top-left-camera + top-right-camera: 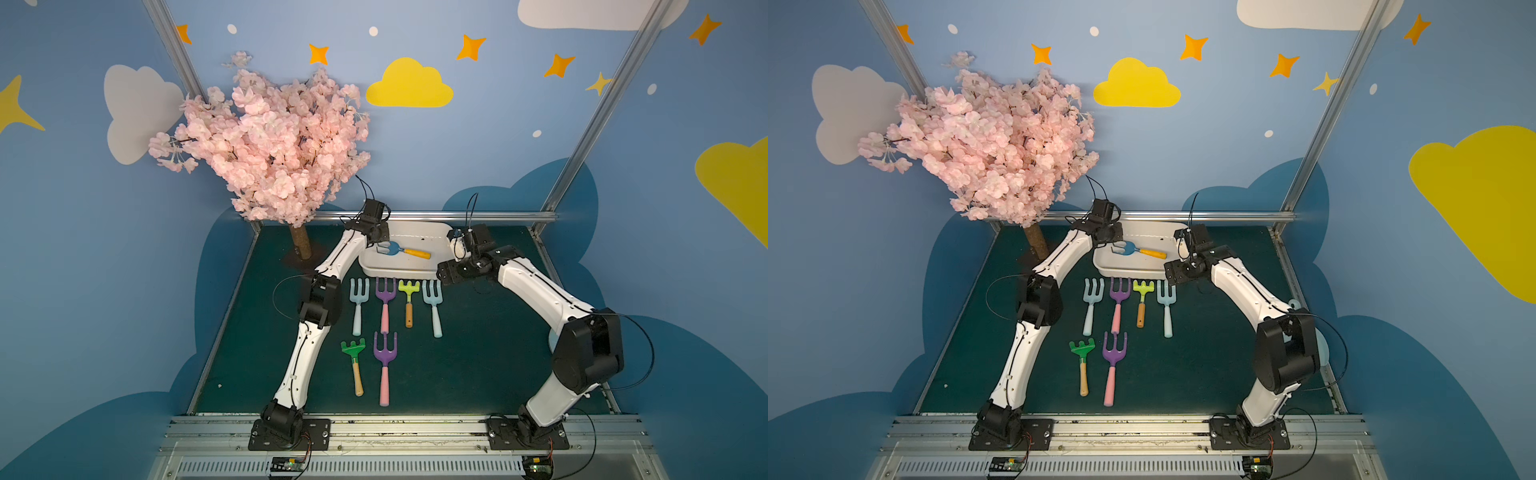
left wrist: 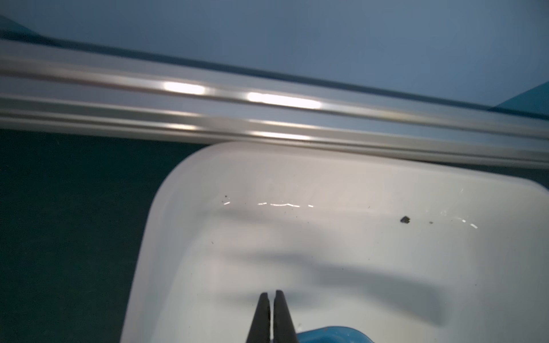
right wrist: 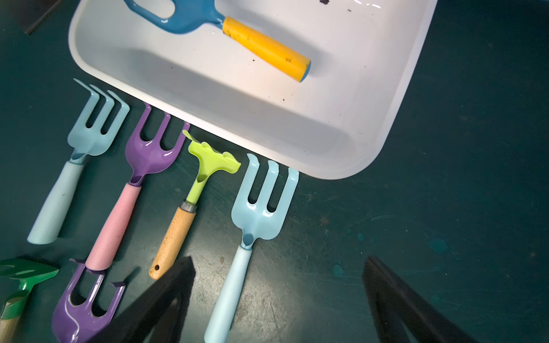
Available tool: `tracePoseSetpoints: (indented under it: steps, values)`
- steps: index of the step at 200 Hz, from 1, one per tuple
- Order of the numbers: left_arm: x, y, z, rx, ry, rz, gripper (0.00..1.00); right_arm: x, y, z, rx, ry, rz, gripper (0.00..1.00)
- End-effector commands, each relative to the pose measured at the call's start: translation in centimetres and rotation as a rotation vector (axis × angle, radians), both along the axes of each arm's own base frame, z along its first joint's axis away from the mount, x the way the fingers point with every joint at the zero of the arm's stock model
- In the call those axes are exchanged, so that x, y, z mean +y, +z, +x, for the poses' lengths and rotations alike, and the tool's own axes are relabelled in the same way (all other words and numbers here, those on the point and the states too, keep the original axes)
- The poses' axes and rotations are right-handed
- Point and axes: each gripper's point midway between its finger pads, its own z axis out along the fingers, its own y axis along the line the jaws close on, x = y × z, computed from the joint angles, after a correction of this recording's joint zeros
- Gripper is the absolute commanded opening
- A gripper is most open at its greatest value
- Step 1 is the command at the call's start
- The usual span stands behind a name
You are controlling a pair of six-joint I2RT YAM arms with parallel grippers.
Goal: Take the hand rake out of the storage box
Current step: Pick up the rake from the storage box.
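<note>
- Covering the table, a scuffed dark green mat (image 1: 478, 353) carries the white storage box (image 1: 399, 271) near a silver rail (image 1: 436, 215).
- Blue walls (image 1: 498, 124) with clouds and stars; pink blossom tree (image 1: 266, 145) left of the box.
- Hand rake (image 1: 405, 251), blue-headed, yellow-handled, lies inside the box.
- Six other rakes (image 1: 385, 299) lie just before the box.
- Left gripper (image 2: 271, 297) pressed together, empty, over the box's left end; right gripper (image 3: 279, 259) spread wide at its right end.

left claw (image 2: 271, 298) pinched together, storage box (image 2: 166, 190) beneath, hand rake (image 2: 332, 335) beside
</note>
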Motion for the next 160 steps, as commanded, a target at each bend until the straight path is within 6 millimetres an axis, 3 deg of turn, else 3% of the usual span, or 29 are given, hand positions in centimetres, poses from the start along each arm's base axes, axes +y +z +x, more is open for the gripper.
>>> tracePoseSetpoints:
  steps: [1,17,57,79,98,135,160]
  values:
    - [-0.2,6.5,-0.3,-0.103,-0.007,-0.065,0.03,0.5,3.3,-0.6,-0.068,0.045,0.062,0.93]
    - [-0.5,8.4,-1.3,-0.125,-0.038,-0.101,0.03,0.8,4.2,-1.3,-0.097,0.064,0.099,0.93]
    - [-1.2,10.9,-3.8,-0.129,-0.126,-0.166,0.03,2.0,6.6,-3.4,-0.236,0.149,0.249,0.93]
    - [-2.3,12.3,-6.5,-0.094,-0.239,-0.192,0.03,2.4,8.3,-5.6,-0.27,0.19,0.316,0.93]
    - [-2.9,12.4,-9.5,-0.04,-0.325,-0.193,0.03,2.5,9.1,-7.4,-0.277,0.217,0.303,0.93]
    - [-4.3,11.8,-15.7,-0.016,-0.503,-0.151,0.03,2.6,7.8,-10.3,-0.226,0.228,0.163,0.92]
    - [-4.7,11.0,-18.9,-0.017,-0.56,-0.137,0.03,3.8,6.2,-12.8,-0.153,0.282,0.155,0.9]
